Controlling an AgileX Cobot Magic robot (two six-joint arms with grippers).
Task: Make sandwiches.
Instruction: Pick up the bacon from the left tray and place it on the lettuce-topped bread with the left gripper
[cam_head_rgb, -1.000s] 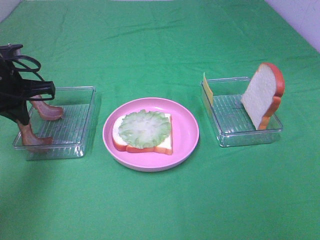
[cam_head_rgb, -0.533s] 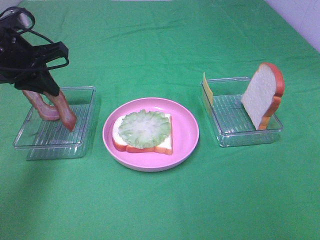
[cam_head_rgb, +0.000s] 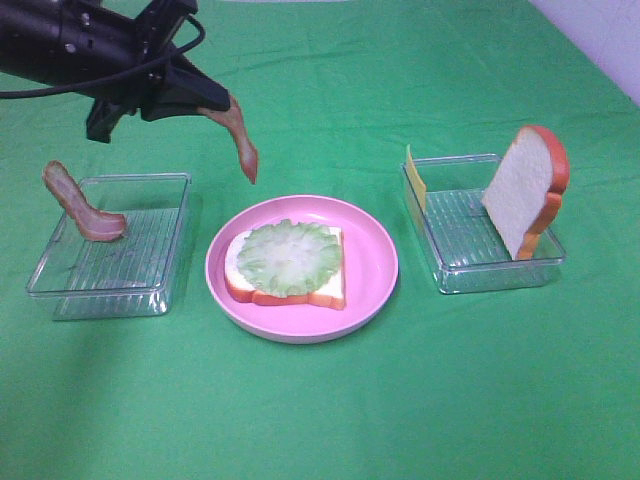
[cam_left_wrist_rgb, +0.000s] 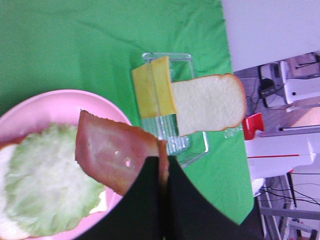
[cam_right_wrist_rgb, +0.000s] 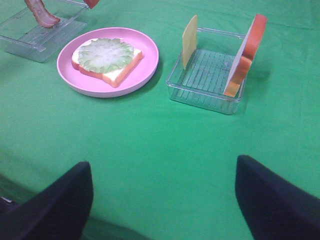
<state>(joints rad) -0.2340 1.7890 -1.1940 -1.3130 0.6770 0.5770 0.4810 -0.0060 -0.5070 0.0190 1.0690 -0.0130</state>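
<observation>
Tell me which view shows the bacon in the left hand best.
Left wrist view: the bacon is close, face on, pinched in the left hand. The high view shows it small and dangling; the right wrist view catches only its tip.

Black arm (cam_head_rgb: 60, 35), thin black cable (cam_head_rgb: 45, 92), tapered pincer (cam_left_wrist_rgb: 162, 162)

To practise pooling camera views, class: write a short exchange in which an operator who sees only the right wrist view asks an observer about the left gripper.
Operator: Is the left gripper holding anything?
Observer: Yes. The left gripper is shut on a bacon strip.
Operator: Where does that strip hang?
Observer: In the high view it hangs in the air near the plate's far rim, clear of the lettuce.
</observation>
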